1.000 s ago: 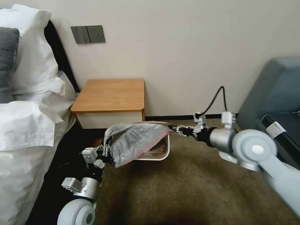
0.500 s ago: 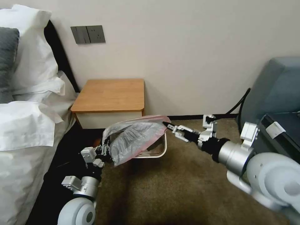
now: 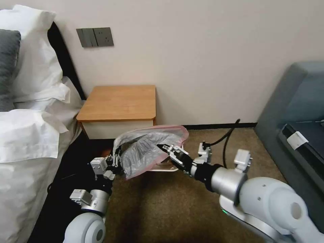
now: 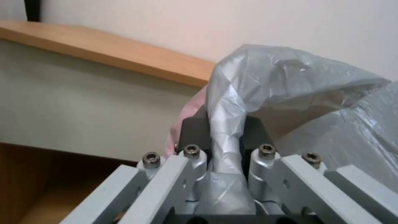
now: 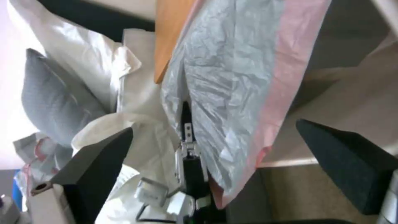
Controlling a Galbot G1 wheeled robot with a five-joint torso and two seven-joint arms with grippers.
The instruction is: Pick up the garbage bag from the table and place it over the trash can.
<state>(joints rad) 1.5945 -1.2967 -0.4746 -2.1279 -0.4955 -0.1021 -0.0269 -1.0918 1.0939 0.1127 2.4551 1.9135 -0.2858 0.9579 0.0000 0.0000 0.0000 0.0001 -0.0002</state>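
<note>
Fingers: left gripper [image 4: 224, 140] has its dark fingers [image 4: 195, 133] pinched tight on a bunched fold of the garbage bag [image 3: 148, 150]; right gripper [image 3: 167, 150] has its fingers [image 5: 99, 161] spread wide, gripping nothing, tips at the bag's front face.
Bed [image 3: 30, 135]: white bedding and pillows, on the robot's left of the nightstand.
Nightstand [image 3: 121, 101]: against the wall, its wooden surface bare, white drawer front below.
Garbage bag: off the surface, hanging billowed over the trash can, grey crinkled plastic with a pink edge; held by the left gripper at its left corner, mouth partly spread.
Trash can [image 3: 167, 167]: on the carpet just in front of the nightstand, mostly hidden behind the bag; contents cannot be made out.
Left gripper: low, beside the can's left side.
</note>
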